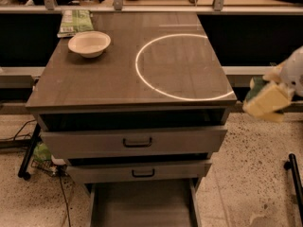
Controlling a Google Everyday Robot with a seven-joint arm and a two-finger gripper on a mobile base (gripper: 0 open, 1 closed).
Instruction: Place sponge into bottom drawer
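Note:
My gripper is at the right edge of the camera view, off the right side of the cabinet and level with its top edge. It is shut on the sponge, a yellow foam block with a dark green layer on its upper left. The bottom drawer stands pulled out at the foot of the cabinet, a wide shallow grey tray, well below and to the left of the sponge. Nothing shows inside it.
The cabinet top carries a cream bowl, a green packet behind it and a white circle mark. Two upper drawers with black handles are slightly open. A black stand leg is on the floor at right.

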